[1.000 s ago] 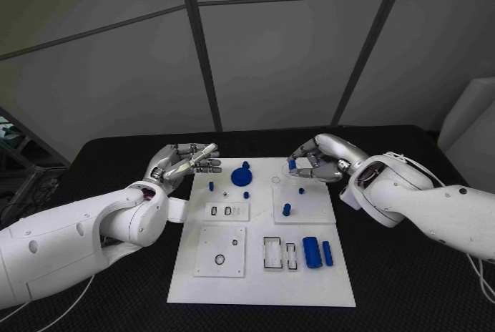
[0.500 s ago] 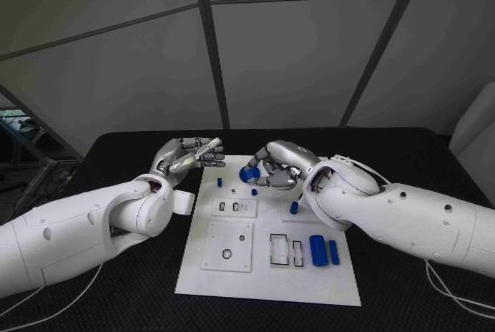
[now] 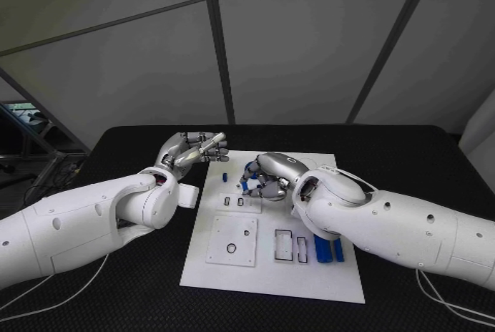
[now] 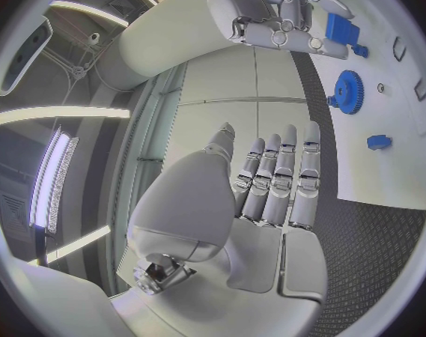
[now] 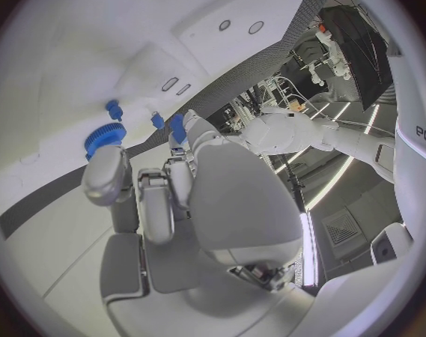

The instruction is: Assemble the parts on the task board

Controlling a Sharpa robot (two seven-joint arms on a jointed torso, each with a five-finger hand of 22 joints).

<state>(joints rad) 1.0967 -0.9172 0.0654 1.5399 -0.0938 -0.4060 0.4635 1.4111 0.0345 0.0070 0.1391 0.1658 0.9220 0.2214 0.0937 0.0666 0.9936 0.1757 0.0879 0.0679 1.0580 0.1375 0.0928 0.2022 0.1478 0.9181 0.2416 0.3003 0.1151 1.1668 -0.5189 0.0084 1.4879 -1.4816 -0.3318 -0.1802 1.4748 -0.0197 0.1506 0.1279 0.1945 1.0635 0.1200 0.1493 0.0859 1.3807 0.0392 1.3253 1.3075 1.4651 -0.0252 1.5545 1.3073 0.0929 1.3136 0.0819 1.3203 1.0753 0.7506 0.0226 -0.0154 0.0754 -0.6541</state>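
The white task board [image 3: 310,282] lies in the middle of the black table. My right hand [image 3: 266,180] hovers low over the board's far left part with its fingers curled, and it pinches a small blue part [image 4: 336,26] at the fingertips. That part [image 5: 178,126] is close to the blue gear [image 5: 104,137], which lies flat on the board [image 4: 347,91]. A blue peg [image 3: 225,177] stands just left of the hand. My left hand [image 3: 191,152] is raised beside the board's far left corner with its fingers straight and holds nothing.
Two blue cylinders [image 3: 328,250] lie at the board's right side, partly under my right forearm. A small white plate with a black ring [image 3: 232,240] and two rectangular slots [image 3: 289,245] take up the board's near half. Black table [image 3: 124,303] surrounds the board.
My right hand has carried the small blue part leftwards across the board, from its far right side to the gear. The left hand has stayed put. The camera has shifted.
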